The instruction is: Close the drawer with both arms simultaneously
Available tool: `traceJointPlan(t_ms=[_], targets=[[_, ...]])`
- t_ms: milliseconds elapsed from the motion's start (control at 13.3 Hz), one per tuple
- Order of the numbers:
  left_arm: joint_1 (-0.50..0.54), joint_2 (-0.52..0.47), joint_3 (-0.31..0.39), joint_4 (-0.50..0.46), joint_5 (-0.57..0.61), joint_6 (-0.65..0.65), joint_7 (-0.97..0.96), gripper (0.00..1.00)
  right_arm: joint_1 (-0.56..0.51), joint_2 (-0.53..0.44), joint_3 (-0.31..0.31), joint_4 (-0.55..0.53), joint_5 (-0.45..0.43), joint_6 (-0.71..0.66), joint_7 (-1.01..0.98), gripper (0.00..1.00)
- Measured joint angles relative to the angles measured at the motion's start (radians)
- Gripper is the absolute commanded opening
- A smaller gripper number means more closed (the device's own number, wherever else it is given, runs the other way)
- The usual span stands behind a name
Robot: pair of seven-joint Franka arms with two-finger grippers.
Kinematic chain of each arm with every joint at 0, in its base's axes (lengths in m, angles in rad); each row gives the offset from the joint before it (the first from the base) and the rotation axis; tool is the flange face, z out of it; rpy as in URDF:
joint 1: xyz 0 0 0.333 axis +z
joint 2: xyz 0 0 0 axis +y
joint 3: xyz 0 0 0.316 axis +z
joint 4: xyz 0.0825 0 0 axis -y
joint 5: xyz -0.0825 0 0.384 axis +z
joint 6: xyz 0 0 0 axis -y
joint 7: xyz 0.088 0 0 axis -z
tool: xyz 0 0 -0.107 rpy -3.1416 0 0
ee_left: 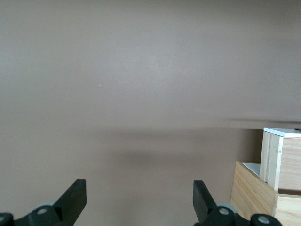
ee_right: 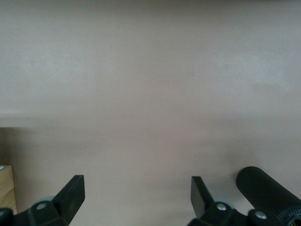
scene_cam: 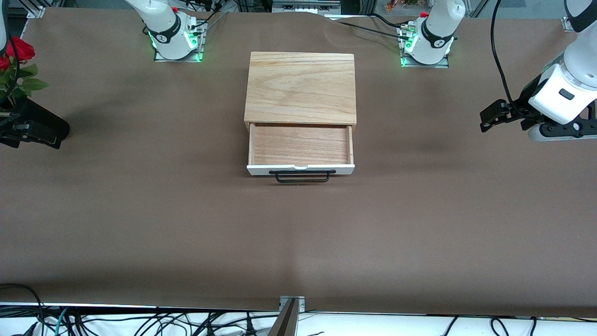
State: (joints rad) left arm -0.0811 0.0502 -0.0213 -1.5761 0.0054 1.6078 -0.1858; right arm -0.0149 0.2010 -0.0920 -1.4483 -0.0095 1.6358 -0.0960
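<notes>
Between the two sets of jaws, well apart from both, sits the drawer [scene_cam: 301,149], pulled out of its wooden box [scene_cam: 301,87] toward the front camera, tray bare, white front panel and black wire handle [scene_cam: 302,176] facing that camera. So nothing's closed yet, this looks like the very start.

Left gripper [scene_cam: 489,119] hangs out over the bare brown surface [scene_cam: 186,224] at the left arm's end, jaws spread wide with nothing in them. In the left wrist view you can see both black fingertips [ee_left: 75,195] far apart, with a corner of the box and drawer just poking in at the edge. Right gripper [ee_right: 136,195] is over the right arm's end of the surface, also wide and empty, with only a sliver of wood showing at the edge of its wrist view. In the front view it's mostly cut off at the frame edge, next to a red rose [scene_cam: 18,49].

My take on doing this well: both arms need to swing in and get down in front of the white panel, one toward each end of it, either side of the handle. Then push at the same pace, straight toward the box. If one side leads, I'd guess the tray skews and jams, or the whole box slides along the surface. Pinching the jaws narrow first might give a firmer push.
</notes>
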Motion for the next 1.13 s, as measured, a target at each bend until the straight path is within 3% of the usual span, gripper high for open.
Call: traceJointPlan(t_ms=[603, 1131], targets=[[0.0, 0.0, 0.0, 0.0, 0.0, 0.0, 0.0, 1.0, 0.001, 0.005, 0.004, -0.002, 0.03, 0.0, 0.0, 1.0], [-0.001, 0.011, 0.0, 0.0, 0.0, 0.0, 0.0, 1.0, 0.055, 0.105, 0.019, -0.005, 0.242, 0.044, 0.0, 1.0]])
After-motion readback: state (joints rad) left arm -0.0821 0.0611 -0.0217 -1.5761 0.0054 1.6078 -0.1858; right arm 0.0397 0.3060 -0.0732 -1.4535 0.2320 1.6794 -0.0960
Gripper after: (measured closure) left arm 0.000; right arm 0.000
